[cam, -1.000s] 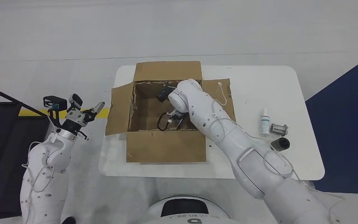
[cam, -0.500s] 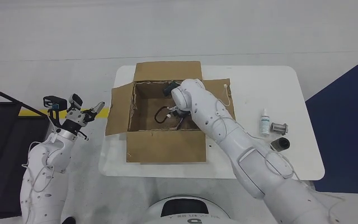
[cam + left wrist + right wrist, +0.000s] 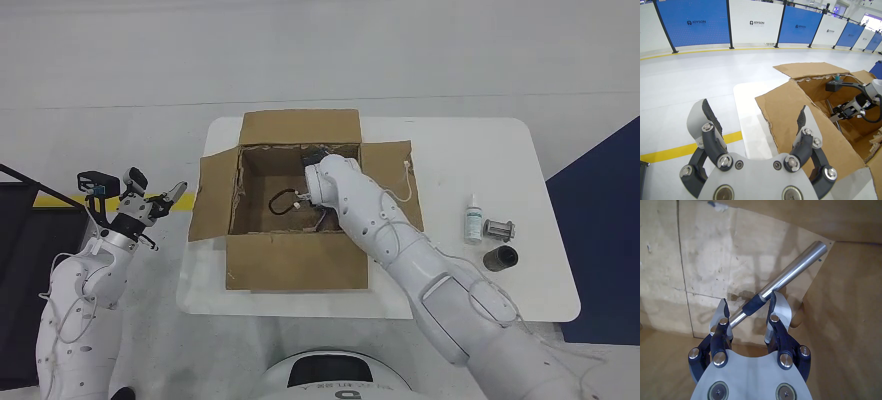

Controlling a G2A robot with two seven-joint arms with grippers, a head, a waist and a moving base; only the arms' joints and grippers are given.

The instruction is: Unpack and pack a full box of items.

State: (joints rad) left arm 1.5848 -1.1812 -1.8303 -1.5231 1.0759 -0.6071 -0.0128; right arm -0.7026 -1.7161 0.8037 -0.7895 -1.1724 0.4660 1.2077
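An open cardboard box [image 3: 295, 262] sits mid-table, and my right arm goes down into it. On the box floor a shiny metal rod [image 3: 791, 272] with a black band lies slanted into a corner. My right gripper [image 3: 748, 297] is open, one finger on each side of the rod at the black band, not clamped. The left wrist view shows the same rod [image 3: 829, 108] and right gripper [image 3: 836, 118] inside the box. My left gripper [image 3: 754, 104] is open and holds nothing, off the table's left side beside the box's left flap [image 3: 212, 195].
On the white table [image 3: 470, 150] to the right of the box stand a small spray bottle [image 3: 473, 218], a short metal cylinder [image 3: 499, 231] and a dark cylinder [image 3: 500, 259]. A white cord [image 3: 400, 165] lies on the right flap. Torn cardboard edges line the box rim.
My right arm's wrist has swung inside the box, its black cable loop shifting toward the box's left side. The left arm has stayed still.
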